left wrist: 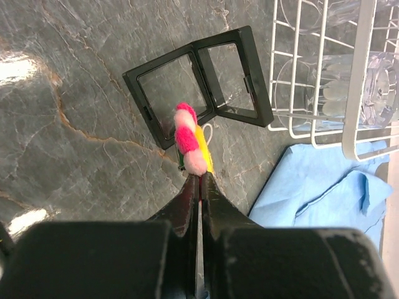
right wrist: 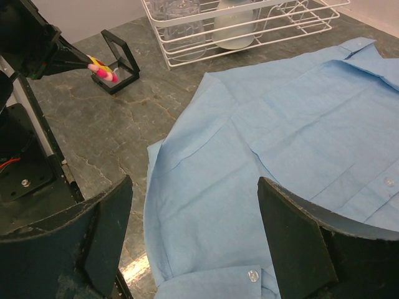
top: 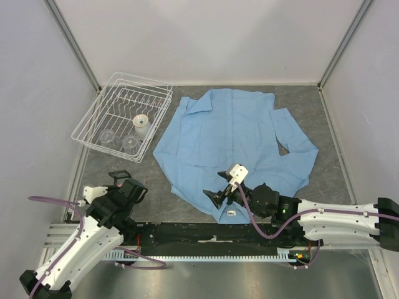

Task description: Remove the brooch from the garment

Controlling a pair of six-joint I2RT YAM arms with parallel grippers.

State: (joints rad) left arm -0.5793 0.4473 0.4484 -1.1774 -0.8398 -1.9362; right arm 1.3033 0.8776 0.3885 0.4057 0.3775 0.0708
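Above the grey marbled tabletop (left wrist: 75, 124), the left gripper (left wrist: 199, 180) is clamped on the small pink-and-yellow flower brooch (left wrist: 190, 140), clear of the large light blue button-up shirt (top: 230, 137). Removal looks done. Next seems a careful lowering into the open black hinged case (left wrist: 199, 81) just beyond. The right gripper (right wrist: 193, 237) hovers spread wide over the shirt's collar end. A white wire dish rack (top: 163, 99) stands near the case.

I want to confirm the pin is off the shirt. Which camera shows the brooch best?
The left wrist view: the brooch sits centre frame, pinched edge-on by the left gripper, apart from the shirt. The right wrist view shows it small at upper left. In the top view I cannot find it.
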